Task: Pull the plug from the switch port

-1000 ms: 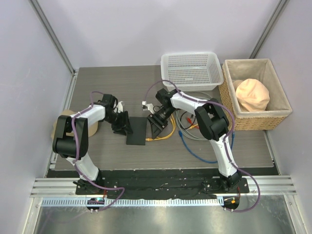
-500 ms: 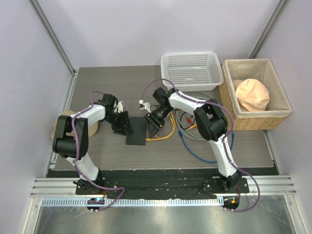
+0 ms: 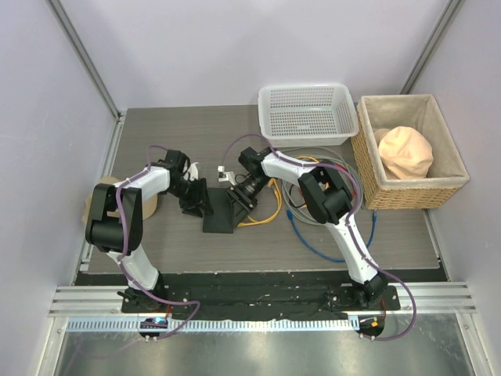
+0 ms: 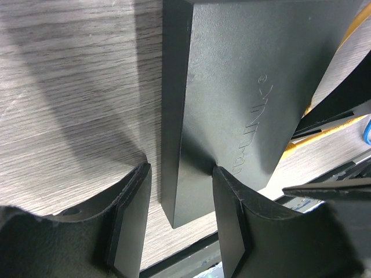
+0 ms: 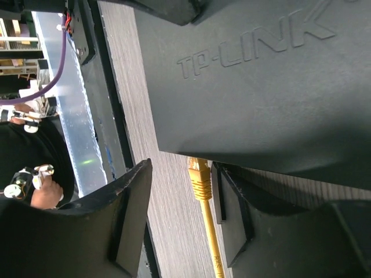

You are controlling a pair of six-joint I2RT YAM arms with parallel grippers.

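Note:
The switch [image 3: 219,211] is a flat matte-black box on the table between the two arms. My left gripper [image 3: 196,200] is open at its left edge; in the left wrist view [image 4: 179,214] the jaws straddle a corner of the switch [image 4: 232,87], one finger resting on its top face and the other beside it over the table. My right gripper [image 3: 241,199] is open at its right edge. In the right wrist view [image 5: 181,214] the yellow plug [image 5: 200,176] sits in the switch [image 5: 261,87] edge, between the jaws and close to the right finger.
The yellow cable [image 3: 264,216] runs right into a tangle of grey cables [image 3: 313,205] and a blue cable [image 3: 313,239]. A white mesh basket [image 3: 307,113] stands at the back, a wicker basket [image 3: 407,188] at the right, and a cardboard roll [image 3: 117,202] at the left.
My right gripper has moved left, up to the switch's right edge and around the yellow plug. My left gripper and the switch have stayed put.

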